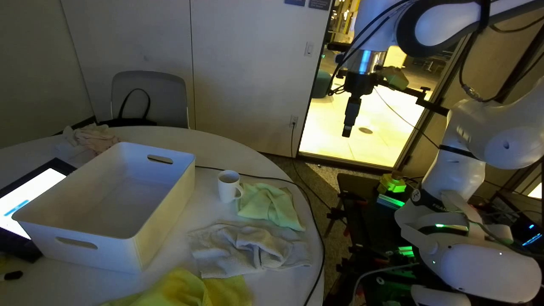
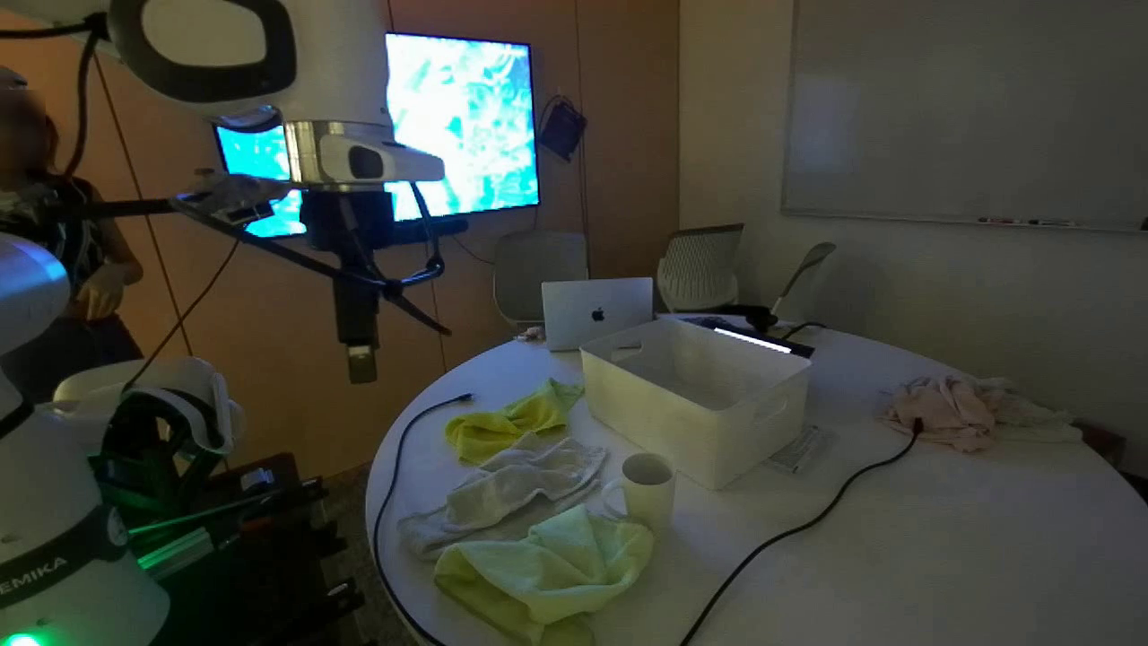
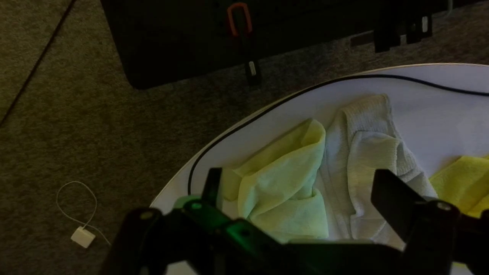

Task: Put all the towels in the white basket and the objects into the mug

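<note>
Tablet [image 1: 32,189]: one, flat, dark-framed, screen lit; lies on the counter [image 1: 204,146], far left.
Pink cloth [image 1: 95,140]: one, crumpled, a whitish cloth [image 2: 1031,426] alongside; same surface.
White basket [image 1: 170,210]: one, rectangular, deep, slot handles in the end walls; upright on the counter, near the tablet.
Grey chair [image 1: 165,95]: one, its back rising beyond the counter; black bag [image 1: 129,122] with looped handle in front.
Yellow towel [image 1: 187,289]: one, bright, rumpled; on the counter, outside the basket; partly cut off in an exterior view.
Mug [image 1: 228,187]: one, white, side handle; upright on the counter, near the basket, apart from it.
Off-white towel [image 1: 250,250]: one, creased; on the counter, outside the basket, beside the yellow towel; contact between the two cannot be told.
Pale green towel [image 1: 272,208]: one, loosely folded; on the counter, outside the basket, just beside the mug's handle.
Black cable [image 3: 382,76]: one, following the counter's edge in the wrist view.
Gripper [image 1: 347,129]: one, black, released; fingers [image 3: 393,202] spread wide in the wrist view; hangs pointing down, well above the counter.
Dark stand [image 1: 357,185]: one, clamps along its edge.
Robot arm [image 1: 497,131]: one, white, jointed; far right.
</note>
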Motion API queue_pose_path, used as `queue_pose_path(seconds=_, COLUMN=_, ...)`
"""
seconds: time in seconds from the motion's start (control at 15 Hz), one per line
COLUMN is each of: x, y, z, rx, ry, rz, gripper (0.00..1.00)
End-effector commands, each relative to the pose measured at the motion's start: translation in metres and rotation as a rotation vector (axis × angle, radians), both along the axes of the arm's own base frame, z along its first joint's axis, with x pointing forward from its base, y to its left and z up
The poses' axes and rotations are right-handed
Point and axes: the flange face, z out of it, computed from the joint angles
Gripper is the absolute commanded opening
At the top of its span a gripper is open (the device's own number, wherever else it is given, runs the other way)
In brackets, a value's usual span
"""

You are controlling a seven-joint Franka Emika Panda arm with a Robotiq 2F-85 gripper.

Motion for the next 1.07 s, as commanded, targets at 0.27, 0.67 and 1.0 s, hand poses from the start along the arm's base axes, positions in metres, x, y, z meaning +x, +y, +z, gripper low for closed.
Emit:
queue_pose_path(seconds=0.27, x=0.046, y=0.007, z=-0.067, rx=-0.004, ry=-0.016, rz=0.048, gripper=1.0)
queue_pose_path(seconds=0.67, x=0.074, y=-0.006, z=-0.136, rx=0.033, ry=-0.042, rz=0.059, gripper=1.0)
queue_pose_path(seconds=1.0, x=0.086, y=-0.014, z=-0.185, rx=0.08, ry=-0.057, rz=0.084, gripper=1.0)
